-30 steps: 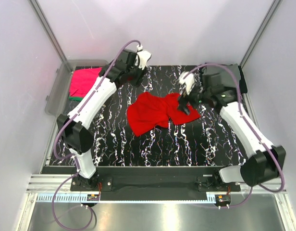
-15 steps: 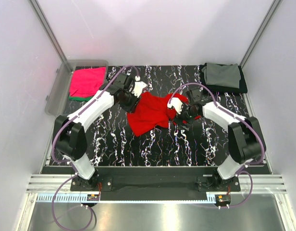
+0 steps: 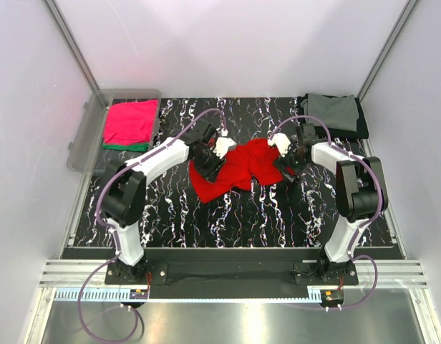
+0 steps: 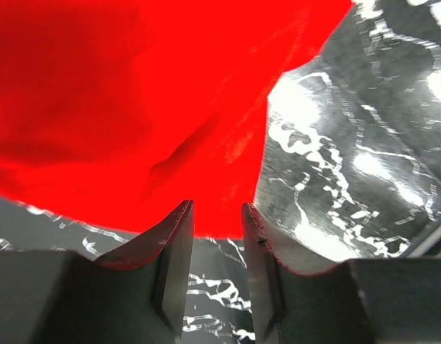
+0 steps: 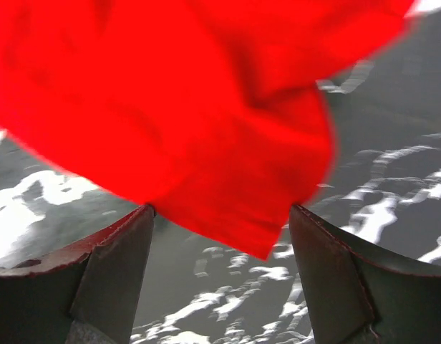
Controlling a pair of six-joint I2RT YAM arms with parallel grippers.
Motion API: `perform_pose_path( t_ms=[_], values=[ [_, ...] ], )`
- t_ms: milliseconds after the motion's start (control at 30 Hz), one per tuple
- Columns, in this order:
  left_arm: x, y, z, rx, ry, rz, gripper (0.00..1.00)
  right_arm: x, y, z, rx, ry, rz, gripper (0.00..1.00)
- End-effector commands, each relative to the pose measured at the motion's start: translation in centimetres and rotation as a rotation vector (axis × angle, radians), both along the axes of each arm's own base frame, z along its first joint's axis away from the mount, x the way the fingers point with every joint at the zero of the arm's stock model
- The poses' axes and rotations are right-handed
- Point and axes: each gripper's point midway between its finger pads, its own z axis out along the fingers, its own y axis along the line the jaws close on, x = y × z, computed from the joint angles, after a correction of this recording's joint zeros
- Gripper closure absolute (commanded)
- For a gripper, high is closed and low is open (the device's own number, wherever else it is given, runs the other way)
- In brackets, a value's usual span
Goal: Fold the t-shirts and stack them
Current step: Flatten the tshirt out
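A bright red t-shirt (image 3: 233, 168) lies crumpled in the middle of the black marbled table (image 3: 170, 208). My left gripper (image 3: 210, 163) is low at its left edge. In the left wrist view the gripper (image 4: 217, 206) stands open with a narrow gap, its tips at the hem of the red cloth (image 4: 134, 107), and the cloth's corner shows between the jaws, with table below it. My right gripper (image 3: 286, 163) is at the shirt's right edge. In the right wrist view it (image 5: 221, 209) is open wide, with a corner of the red t-shirt (image 5: 206, 107) reaching between the tips.
A clear plastic bin (image 3: 84, 136) at the back left holds a folded magenta-pink t-shirt (image 3: 129, 120) on a green one (image 3: 124, 147). At the back right a folded grey t-shirt (image 3: 329, 111) rests on a black one (image 3: 361, 127). White walls stand close on three sides.
Both arms have swung in from the back and come down to the red shirt's left and right edges. The left jaws have narrowed. The grey shirt has come more fully into view.
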Motion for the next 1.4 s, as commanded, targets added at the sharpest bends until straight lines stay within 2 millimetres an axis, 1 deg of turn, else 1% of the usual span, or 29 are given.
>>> perform_pose_path(
  t_ms=[0,33,167,233,267,333,400,433,500,533,600,633,667,700,733,767,833,867,933,967,1033,1067,1100,1167,1200,1233,1300,1333,1367],
  values=[
    [1.6,-1.1,-0.9,-0.015,-0.020,-0.017,0.60,2.3,-1.8,-0.6,-0.032,-0.027,-0.053,0.17],
    [1.9,-1.1,-1.2,-0.006,-0.015,-0.013,0.60,2.4,-1.9,-1.0,-0.034,-0.017,-0.058,0.17],
    [2.6,-1.3,-3.2,0.022,0.009,-0.013,0.60,2.0,-1.8,-1.6,-0.020,0.009,-0.065,0.25],
    [2.8,-1.4,-3.5,0.029,0.009,-0.021,0.62,1.5,-1.6,-1.8,-0.012,0.029,-0.068,0.27],
    [2.7,-1.3,-3.7,0.036,0.010,-0.025,0.62,1.1,-1.6,-2.1,-0.008,0.049,-0.068,0.30],
    [2.6,-1.1,-3.8,0.041,0.014,-0.028,0.65,0.7,-1.5,-2.1,-0.003,0.070,-0.065,0.47],
    [2.3,-0.7,-3.9,0.056,0.011,-0.027,0.90,0.1,-1.6,-2.2,0.006,0.099,-0.066,0.69],
    [2.2,-0.4,-4.0,0.068,0.010,-0.026,1.00,0.1,-1.5,-2.1,0.008,0.102,-0.069,0.90],
    [2.0,0.6,-3.9,0.098,-0.012,-0.035,1.00,0.2,-1.6,-1.2,0.018,0.101,-0.091,1.00],
    [2.0,1.2,-3.7,0.108,-0.020,-0.032,1.00,0.5,-1.6,-0.1,0.027,0.079,-0.103,1.00],
    [2.0,2.7,-2.5,0.123,-0.066,-0.030,1.00,1.3,-1.7,2.2,0.058,0.042,-0.145,1.00],
    [2.3,3.8,-2.0,0.128,-0.083,-0.012,1.00,1.5,-1.5,4.4,0.089,0.012,-0.162,1.00],
    [2.3,4.8,-1.0,0.136,-0.116,0.001,1.00,2.1,-1.3,6.2,0.108,-0.024,-0.167,1.00],
    [2.5,5.7,-0.5,0.149,-0.141,0.003,1.00,2.3,-1.2,7.7,0.123,-0.048,-0.172,1.00],
    [2.9,6.9,0.1,0.155,-0.159,0.024,1.00,2.1,-0.9,9.9,0.148,-0.083,-0.171,1.00],
    [2.7,8.1,0.9,0.169,-0.189,0.037,1.00,2.5,-0.7,11.8,0.165,-0.122,-0.167,1.00],
    [3.3,10.4,1.7,0.188,-0.234,0.060,1.00,1.9,-0.2,14.8,0.205,-0.164,-0.157,1.00],
    [3.2,11.3,2.4,0.197,-0.261,0.072,1.00,1.9,0.1,16.2,0.223,-0.188,-0.147,1.00],
    [3.5,12.4,2.8,0.227,-0.297,0.069,1.00,1.0,1.0,18.2,0.278,-0.200,-0.123,1.00],
    [3.8,12.7,3.0,0.243,-0.310,0.079,0.94,0.7,1.4,18.8,0.298,-0.202,-0.115,1.00],
    [4.1,12.2,3.7,0.222,-0.318,0.100,0.80,0.0,2.2,19.3,0.346,-0.177,-0.113,1.00],
    [4.8,11.5,4.6,0.197,-0.332,0.110,0.71,-0.3,2.3,18.7,0.354,-0.153,-0.120,1.00],
    [5.0,10.9,5.0,0.178,-0.332,0.126,0.69,-0.4,2.4,18.2,0.358,-0.138,-0.126,1.00],
    [5.3,8.8,6.3,0.140,-0.351,0.100,0.68,-0.8,2.6,17.1,0.365,-0.099,-0.133,1.00],
    [5.0,8.0,6.6,0.130,-0.353,0.079,0.67,-1.0,2.6,16.9,0.366,-0.093,-0.134,1.00],
    [4.4,6.6,7.2,0.116,-0.369,0.040,0.67,-1.0,2.6,16.6,0.365,-0.084,-0.133,1.00],
    [3.2,5.0,7.6,0.085,-0.368,-0.010,0.67,-1.0,2.6,16.4,0.362,-0.081,-0.134,1.00],
    [2.0,3.6,7.5,0.058,-0.354,-0.052,0.67,-0.9,2.5,16.3,0.360,-0.078,-0.135,1.00],
    [0.6,2.6,6.9,0.027,-0.315,-0.093,0.68,-0.7,2.5,16.3,0.359,-0.080,-0.137,1.00]
  ],
)
